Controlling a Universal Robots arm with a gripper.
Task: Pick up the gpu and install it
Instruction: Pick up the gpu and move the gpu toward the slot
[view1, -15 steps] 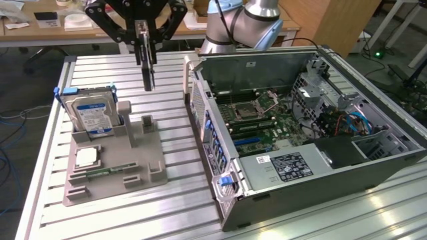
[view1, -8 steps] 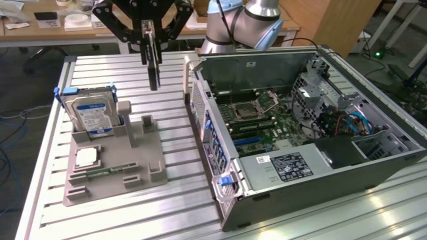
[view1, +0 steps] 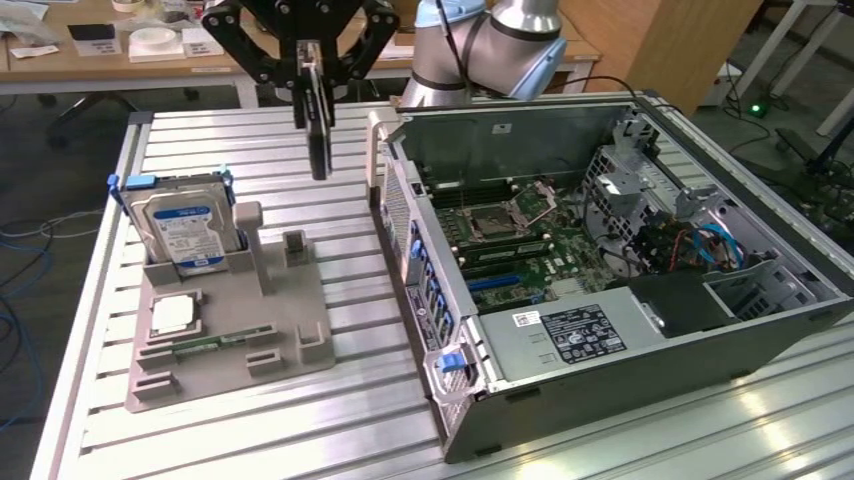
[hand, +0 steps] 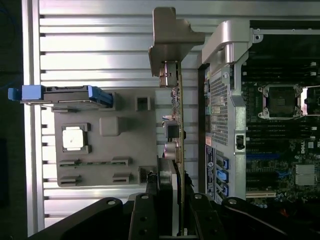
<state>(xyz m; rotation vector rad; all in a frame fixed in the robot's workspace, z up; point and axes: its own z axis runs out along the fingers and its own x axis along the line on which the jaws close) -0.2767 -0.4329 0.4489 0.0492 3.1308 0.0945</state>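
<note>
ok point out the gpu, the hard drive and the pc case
gpu (view1: 318, 140), exterior view, edge of the card
hard drive (view1: 187, 228), exterior view, its label
pc case (view1: 396, 215), exterior view, rear wall

- Bare worktop (view1: 350, 280) strip lies free between grey holder (view1: 287, 320) and open computer case (view1: 641, 400); the gpu (view1: 318, 140) in the claw (view1: 316, 70) hangs above it.
- Case's rear wall (view1: 396, 215) and upright hard drive (view1: 187, 230) flank it.
- Case's upper side stands open.

The table (view1: 267, 430): ribbed metal slats, satin sheen. The fixture tray (view1: 287, 335): grey matt plastic. The gpu (hand: 176, 117): green circuit board, bare silver metal bracket. The gripper (view1: 315, 80): black, apparently matt-coated metal. The computer case (view1: 534, 130): grey sheet metal, perforated panel. The hard drive (view1: 187, 230): glossy label.
</note>
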